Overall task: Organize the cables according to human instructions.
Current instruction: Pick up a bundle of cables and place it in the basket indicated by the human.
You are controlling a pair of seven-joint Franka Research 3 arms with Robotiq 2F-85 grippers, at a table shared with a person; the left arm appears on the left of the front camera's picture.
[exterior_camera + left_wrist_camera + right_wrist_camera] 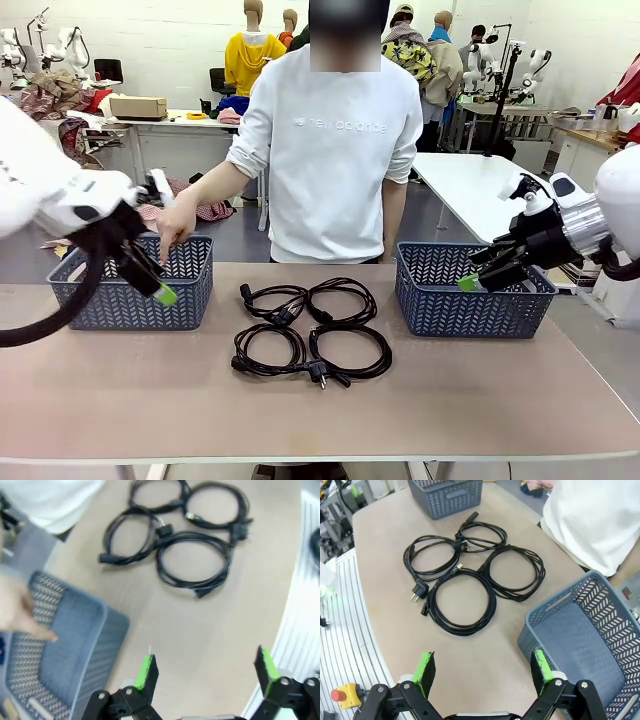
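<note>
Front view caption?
Person's hand points at left basket; four coiled cables lie between it and right basket; left gripper and right gripper open.

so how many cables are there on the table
4, clustered two by two: far-left cable, far-right cable, near-left cable, near-right cable. None looks hidden.
</note>
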